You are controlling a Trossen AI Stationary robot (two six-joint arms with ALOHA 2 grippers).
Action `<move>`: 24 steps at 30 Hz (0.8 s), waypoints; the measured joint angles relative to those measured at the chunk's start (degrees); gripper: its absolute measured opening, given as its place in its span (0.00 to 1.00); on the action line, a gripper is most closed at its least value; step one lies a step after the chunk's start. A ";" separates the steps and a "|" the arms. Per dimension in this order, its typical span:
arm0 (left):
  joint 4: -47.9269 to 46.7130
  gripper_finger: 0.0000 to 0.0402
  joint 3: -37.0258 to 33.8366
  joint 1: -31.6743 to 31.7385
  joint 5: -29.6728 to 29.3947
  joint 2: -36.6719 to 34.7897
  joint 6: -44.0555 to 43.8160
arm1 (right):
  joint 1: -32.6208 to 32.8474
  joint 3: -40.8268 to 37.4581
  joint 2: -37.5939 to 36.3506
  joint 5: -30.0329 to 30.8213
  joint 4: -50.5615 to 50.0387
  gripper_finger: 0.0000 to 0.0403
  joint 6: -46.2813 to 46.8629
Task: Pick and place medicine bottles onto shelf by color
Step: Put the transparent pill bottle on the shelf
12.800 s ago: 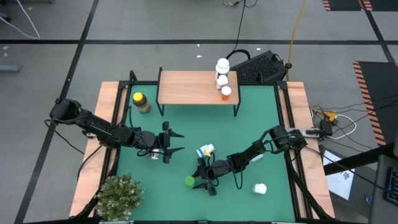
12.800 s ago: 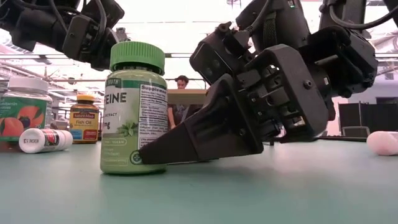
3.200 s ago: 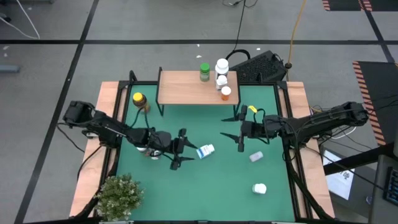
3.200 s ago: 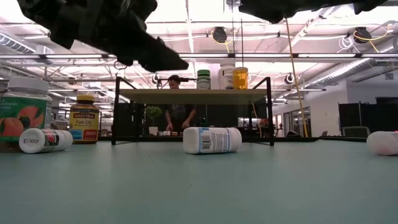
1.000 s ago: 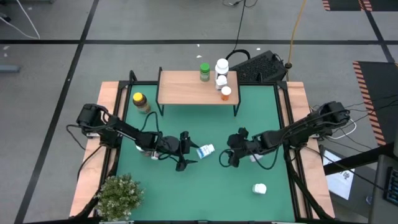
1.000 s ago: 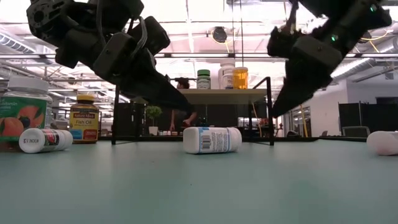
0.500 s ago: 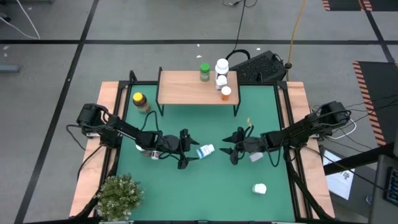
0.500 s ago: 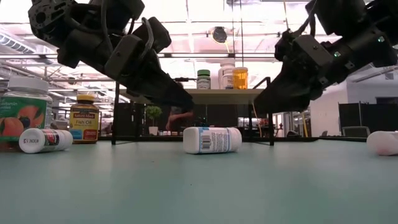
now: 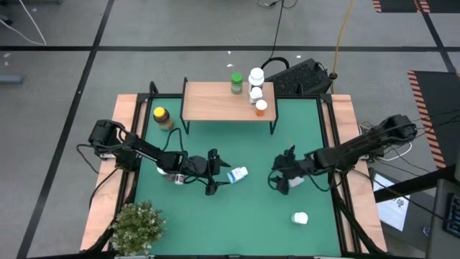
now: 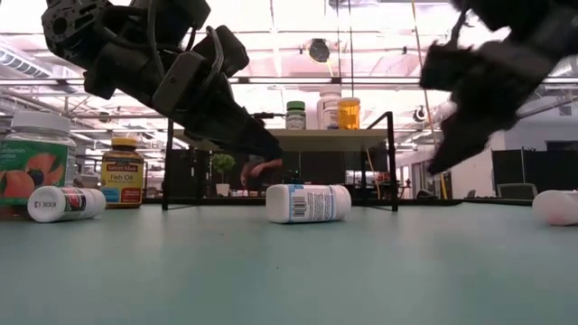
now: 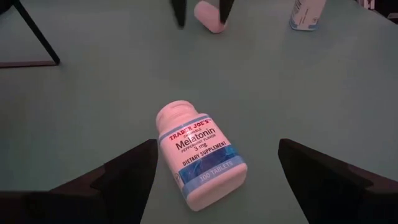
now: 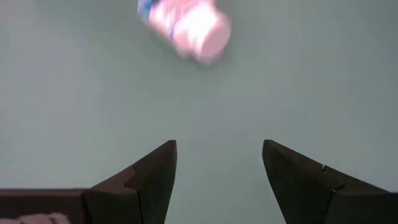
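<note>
Right gripper (image 10: 470, 99) is just a dark smear in the low view, can't tell how its jaws sit there. In the right wrist view the bottle (image 12: 184, 26) on the mat is blurred too, label unreadable. The big bottle (image 10: 32, 167) at the far left of the low view is cut off by the edge, only part of its label shows. A white bottle (image 10: 556, 207) on the right is clipped as well. From above, a bottle (image 9: 170, 175) is mostly hidden under the left arm, and the labels on the shelf (image 9: 215, 104) bottles are too tiny to read.
</note>
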 joint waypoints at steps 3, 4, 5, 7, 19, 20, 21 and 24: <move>0.15 0.84 0.00 0.00 0.00 0.00 0.09 | 2.30 3.37 -3.33 -0.16 -11.89 0.57 1.30; 0.22 0.84 0.00 0.01 0.00 0.00 0.09 | 2.97 3.78 -4.33 -0.20 -14.74 0.57 1.32; 0.16 0.84 0.00 0.01 0.00 0.00 0.11 | 3.60 3.82 -5.15 -0.30 -16.90 0.57 1.20; -0.01 0.84 0.00 0.00 0.01 0.00 0.01 | 4.73 3.82 -6.39 -1.18 -21.87 0.57 1.11; -0.49 0.84 0.00 -0.01 0.02 0.00 -1.39 | 6.97 3.78 -5.38 -5.03 -32.51 0.57 4.18; -0.50 0.84 0.00 -0.01 0.02 0.00 -1.39 | 6.97 3.77 -5.05 -6.17 -32.58 0.57 3.68; -0.50 0.84 0.00 -0.01 0.02 0.00 -1.39 | 7.03 3.76 -4.74 -6.52 -32.56 0.57 3.08; -0.49 0.84 0.00 -0.01 0.02 0.00 -1.39 | 7.14 3.76 -3.27 -6.70 -31.91 0.57 1.27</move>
